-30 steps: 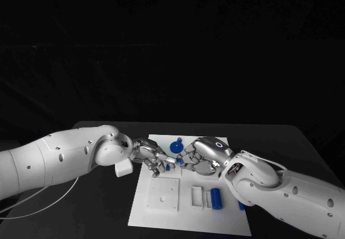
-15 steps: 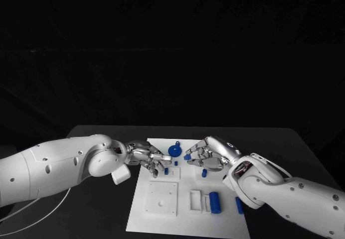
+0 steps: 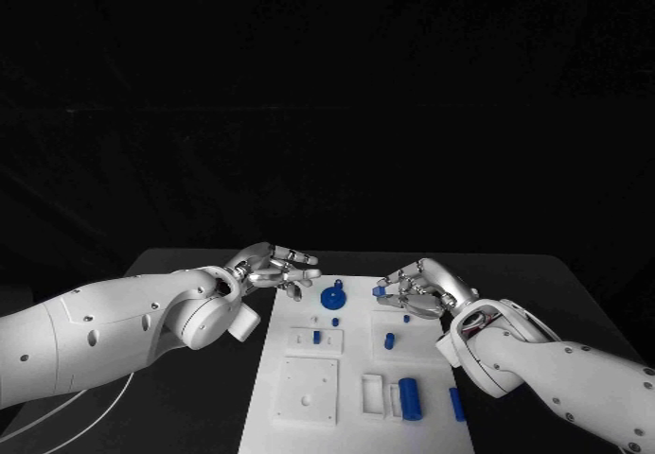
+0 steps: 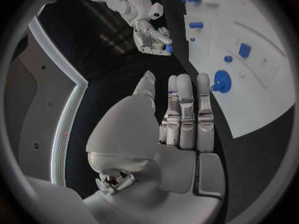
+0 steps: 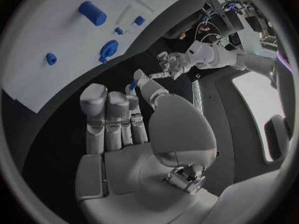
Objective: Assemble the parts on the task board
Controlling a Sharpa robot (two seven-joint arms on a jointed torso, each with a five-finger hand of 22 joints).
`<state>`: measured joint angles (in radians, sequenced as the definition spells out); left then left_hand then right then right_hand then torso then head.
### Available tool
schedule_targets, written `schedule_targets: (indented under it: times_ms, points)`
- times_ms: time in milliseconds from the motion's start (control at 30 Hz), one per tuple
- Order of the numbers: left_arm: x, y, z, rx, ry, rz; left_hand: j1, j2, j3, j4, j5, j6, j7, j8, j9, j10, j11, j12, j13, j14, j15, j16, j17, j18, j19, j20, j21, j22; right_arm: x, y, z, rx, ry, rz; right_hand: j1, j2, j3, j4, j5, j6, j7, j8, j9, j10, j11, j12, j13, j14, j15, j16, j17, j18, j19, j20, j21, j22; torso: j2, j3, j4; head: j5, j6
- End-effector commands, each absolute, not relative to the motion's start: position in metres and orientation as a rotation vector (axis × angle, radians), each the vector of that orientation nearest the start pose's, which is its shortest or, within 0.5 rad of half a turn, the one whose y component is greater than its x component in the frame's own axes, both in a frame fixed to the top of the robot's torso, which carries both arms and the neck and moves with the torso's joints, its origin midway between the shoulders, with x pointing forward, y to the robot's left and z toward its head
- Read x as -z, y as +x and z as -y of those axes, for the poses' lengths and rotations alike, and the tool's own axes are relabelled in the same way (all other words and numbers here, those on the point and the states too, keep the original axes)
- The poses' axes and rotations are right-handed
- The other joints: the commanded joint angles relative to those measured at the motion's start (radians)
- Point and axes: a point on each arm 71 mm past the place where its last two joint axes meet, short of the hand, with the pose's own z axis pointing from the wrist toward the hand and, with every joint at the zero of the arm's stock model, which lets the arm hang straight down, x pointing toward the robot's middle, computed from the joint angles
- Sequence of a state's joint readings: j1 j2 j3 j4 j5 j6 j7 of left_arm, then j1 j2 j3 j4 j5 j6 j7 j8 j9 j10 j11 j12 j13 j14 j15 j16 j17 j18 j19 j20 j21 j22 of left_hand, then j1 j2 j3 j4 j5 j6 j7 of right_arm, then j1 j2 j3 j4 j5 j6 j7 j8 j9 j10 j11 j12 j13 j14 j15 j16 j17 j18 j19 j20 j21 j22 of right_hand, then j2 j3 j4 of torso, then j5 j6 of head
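Down at the bottom of the head view, the white task board (image 3: 358, 430) lies flat on the black tabletop (image 3: 204, 416). Nearest on it is a thick blue roller (image 3: 410, 397), lying down. Its long side runs from near to far, up the picture. A thin blue bar (image 3: 456, 404) lies just beside it, pointing the same way. To their left sits a white square block (image 3: 308, 386).

A bit farther up, two short blue pegs (image 3: 317, 337) (image 3: 389, 340) stand in the board, probably already put in their holes. Past them is a round blue piece (image 3: 333, 299) with a small knob.

Farther still, both hands hang over the far end of the board. The right hand (image 3: 426, 289) pinches a tiny blue part (image 3: 379, 291) at its fingertips, likely carrying it to its place. The part is too small to tell which way it points. The left hand (image 3: 275, 266), at the board's upper left corner, has its fingers spread and holds nothing. I think it is off to the side there to leave room.
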<state>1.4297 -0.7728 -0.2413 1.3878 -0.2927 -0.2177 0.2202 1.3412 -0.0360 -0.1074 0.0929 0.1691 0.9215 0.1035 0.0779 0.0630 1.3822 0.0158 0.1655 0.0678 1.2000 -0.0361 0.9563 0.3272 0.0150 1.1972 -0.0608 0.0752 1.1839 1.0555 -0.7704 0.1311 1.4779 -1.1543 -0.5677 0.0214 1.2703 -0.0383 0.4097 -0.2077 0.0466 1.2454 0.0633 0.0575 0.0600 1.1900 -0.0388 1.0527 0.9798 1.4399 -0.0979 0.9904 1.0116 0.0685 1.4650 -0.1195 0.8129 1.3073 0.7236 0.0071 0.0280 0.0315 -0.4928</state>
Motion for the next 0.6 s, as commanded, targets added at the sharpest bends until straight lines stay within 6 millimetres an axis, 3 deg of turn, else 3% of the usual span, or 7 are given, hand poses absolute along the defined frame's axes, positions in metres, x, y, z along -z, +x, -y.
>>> schedule_targets:
  times_ms: [33, 167, 200, 233, 267, 400, 600]
  points:
    - [0.142, 0.526, -0.205, 1.328, -0.661, -1.578, -0.035, 0.032, -0.037, 0.003, -0.001, 0.106, 0.005, 0.004, 0.001, 0.004, 0.01, 0.009, 0.0, 0.003, 0.005, 0.004, 0.007, -0.002, 0.003, 0.01, -0.002, 0.001, 0.181, 0.494, 0.187, -0.938, 0.328, -1.434, -0.006, 0.009, 0.008, 0.003, 0.005, 0.042, -0.011, 0.006, 0.006, 0.004, 0.001, -0.005, 0.001, 0.005, -0.001, 0.001, -0.001, 0.0, 0.048, -0.001, 0.001, 0.1, 0.002, 0.0007, 0.0012, -0.009, 0.003]
    - [0.145, 0.523, -0.196, 1.354, -0.679, -1.626, -0.095, 0.054, -0.065, 0.022, 0.016, 0.205, -0.024, 0.026, 0.019, 0.02, -0.003, 0.023, 0.002, 0.016, -0.004, 0.017, 0.014, -0.004, 0.015, 0.002, 0.003, 0.009, 0.18, 0.495, 0.182, -0.947, 0.331, -1.433, -0.007, 0.011, 0.008, -0.001, 0.005, 0.041, -0.011, 0.006, 0.006, 0.003, 0.001, -0.004, 0.002, 0.005, -0.001, 0.002, -0.001, 0.002, 0.048, 0.0, -0.002, 0.099, 0.002, 0.001, 0.0008, -0.012, 0.002]
    - [0.146, 0.523, -0.194, 1.359, -0.687, -1.637, -0.098, 0.058, -0.065, 0.022, 0.034, 0.214, -0.027, 0.028, 0.024, 0.022, -0.004, 0.024, 0.002, 0.017, -0.006, 0.019, 0.016, -0.005, 0.017, 0.0, 0.004, 0.011, 0.18, 0.496, 0.181, -0.949, 0.332, -1.433, -0.007, 0.011, 0.008, -0.001, 0.005, 0.041, -0.011, 0.006, 0.006, 0.003, 0.001, -0.004, 0.002, 0.005, -0.001, 0.002, -0.001, 0.002, 0.048, 0.0, -0.002, 0.099, 0.002, 0.001, 0.0007, -0.014, 0.002]
    - [0.147, 0.523, -0.193, 1.363, -0.693, -1.647, -0.1, 0.062, -0.067, 0.02, 0.076, 0.225, -0.031, 0.031, 0.032, 0.027, -0.008, 0.028, 0.002, 0.023, -0.009, 0.026, 0.02, -0.006, 0.022, -0.003, 0.007, 0.015, 0.179, 0.496, 0.181, -0.951, 0.332, -1.432, -0.007, 0.011, 0.008, -0.001, 0.005, 0.041, -0.011, 0.006, 0.006, 0.003, 0.001, -0.004, 0.002, 0.005, -0.001, 0.002, -0.001, 0.002, 0.048, 0.0, -0.002, 0.099, 0.002, 0.0007, 0.0004, -0.015, 0.003]
    - [0.148, 0.523, -0.191, 1.368, -0.699, -1.66, -0.106, 0.063, -0.072, 0.019, 0.086, 0.23, -0.034, 0.031, 0.043, 0.029, -0.01, 0.031, 0.003, 0.024, -0.011, 0.034, 0.025, -0.008, 0.025, -0.005, 0.01, 0.021, 0.179, 0.496, 0.179, -0.953, 0.333, -1.431, -0.007, 0.011, 0.008, -0.001, 0.005, 0.041, -0.011, 0.006, 0.006, 0.003, 0.001, -0.004, 0.002, 0.005, -0.001, 0.002, -0.001, 0.002, 0.048, 0.0, -0.002, 0.099, 0.002, 0.0008, 0.0006, -0.016, 0.004]
    - [0.15, 0.523, -0.186, 1.375, -0.72, -1.694, -0.121, 0.079, -0.086, 0.004, 0.095, 0.233, -0.041, 0.04, 0.115, 0.028, -0.015, 0.055, 0.004, 0.02, -0.016, 0.063, 0.043, -0.012, 0.027, -0.012, 0.017, 0.056, 0.177, 0.498, 0.176, -0.961, 0.337, -1.426, -0.008, 0.012, 0.008, -0.002, 0.006, 0.041, -0.01, 0.006, 0.006, 0.002, 0.001, -0.005, 0.001, 0.004, -0.001, 0.001, -0.002, 0.002, 0.048, 0.0, -0.002, 0.099, 0.002, 0.0013, 0.0002, -0.022, -0.001]
    - [0.154, 0.524, -0.181, 1.373, -0.758, -1.733, -0.126, 0.097, -0.092, 0.001, 0.095, 0.227, -0.043, 0.036, 0.169, 0.022, -0.017, 0.083, 0.005, 0.015, -0.018, 0.086, 0.05, -0.011, 0.029, -0.014, 0.012, 0.1, 0.172, 0.498, 0.173, -0.976, 0.345, -1.417, -0.009, 0.013, 0.008, -0.003, 0.006, 0.041, -0.01, 0.006, 0.006, 0.003, 0.001, -0.004, 0.002, 0.004, -0.001, 0.0, -0.003, 0.002, 0.047, 0.0, -0.004, 0.099, 0.002, 0.0012, 0.0002, -0.027, -0.004]
